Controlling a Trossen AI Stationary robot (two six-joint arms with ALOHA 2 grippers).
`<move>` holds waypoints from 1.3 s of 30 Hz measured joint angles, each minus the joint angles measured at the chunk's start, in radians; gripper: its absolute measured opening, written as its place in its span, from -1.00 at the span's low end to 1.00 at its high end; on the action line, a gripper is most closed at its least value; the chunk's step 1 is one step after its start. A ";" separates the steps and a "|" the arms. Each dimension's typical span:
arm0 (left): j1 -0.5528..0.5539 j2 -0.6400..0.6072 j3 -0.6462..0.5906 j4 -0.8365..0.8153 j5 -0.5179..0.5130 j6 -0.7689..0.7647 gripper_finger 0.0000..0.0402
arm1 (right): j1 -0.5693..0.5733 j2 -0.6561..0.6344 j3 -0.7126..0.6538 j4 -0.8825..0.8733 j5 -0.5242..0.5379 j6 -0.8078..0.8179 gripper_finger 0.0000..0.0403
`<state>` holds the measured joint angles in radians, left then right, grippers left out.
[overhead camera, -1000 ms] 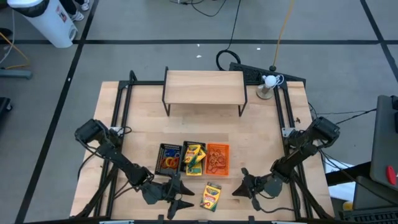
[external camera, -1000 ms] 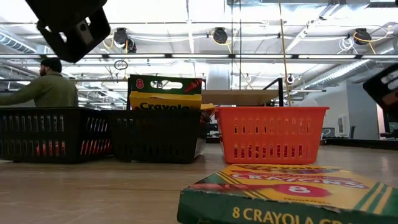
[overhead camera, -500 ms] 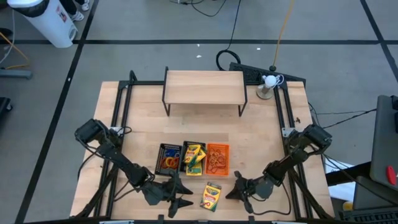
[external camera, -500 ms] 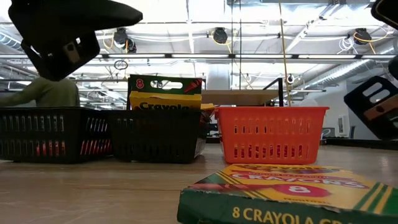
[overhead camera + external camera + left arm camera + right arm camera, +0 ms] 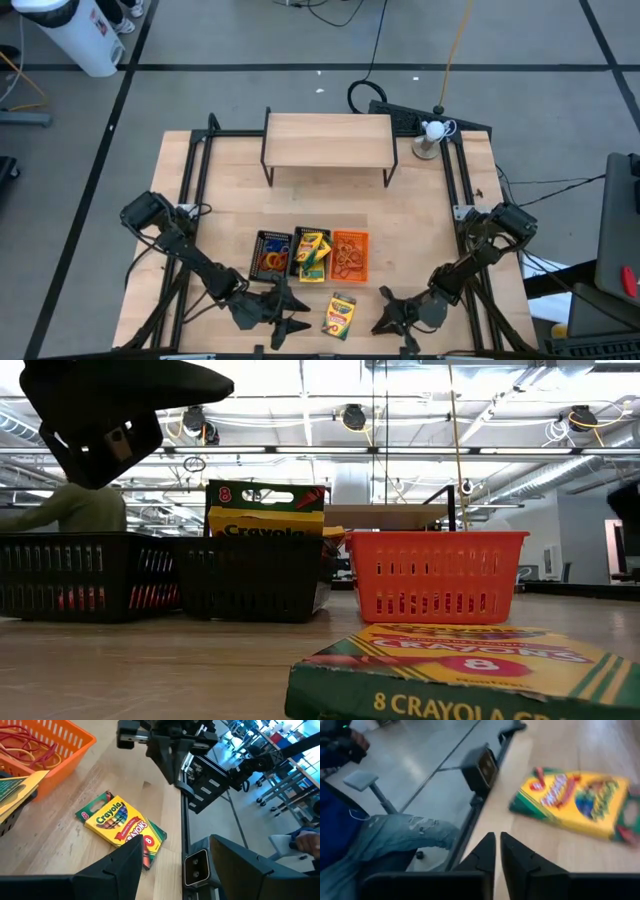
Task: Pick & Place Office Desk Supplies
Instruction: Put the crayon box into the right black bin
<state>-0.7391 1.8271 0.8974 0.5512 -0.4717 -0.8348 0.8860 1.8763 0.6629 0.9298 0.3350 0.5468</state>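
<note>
High view, near edge: you see a loose crayon box (image 5: 340, 315) lying flat on the counter (image 5: 230, 215), between the two end effectors.
Left end effector (image 5: 291, 312): just beside the loose crayon box on its left, raised well above the counter, fingers spread and holding nothing.
Right end effector (image 5: 392, 311): near the box on its right, apart from it; its fingers sit almost together in the right wrist view, clenched on nothing.
Low view: the loose crayon box (image 5: 460, 670) fills the foreground, lying flat.
Middle of counter: you find three mesh trays in a row, touching side by side.
Left black tray (image 5: 271, 255): holds red and orange rubber bands (image 5: 270, 260).
Middle black tray (image 5: 311, 255): holds crayon boxes (image 5: 313, 250), one leaning up above the rim in the low view.
Orange tray (image 5: 350, 256): holds more rubber bands (image 5: 348, 258).
Far edge: a light wooden shelf (image 5: 328, 140), and a white ball on a stand (image 5: 432, 132) at its right.
Beyond the counter: a person in green (image 5: 70, 505), partly hidden.
</note>
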 joint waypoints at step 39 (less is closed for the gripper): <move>0.045 0.000 0.000 0.044 0.035 0.185 0.14 | -0.106 0.168 0.211 -0.057 -0.047 -0.479 -0.10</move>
<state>-0.6941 1.8271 0.8974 0.5953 -0.4362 -0.6495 0.7799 2.0445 0.8742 0.8731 0.2878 0.0682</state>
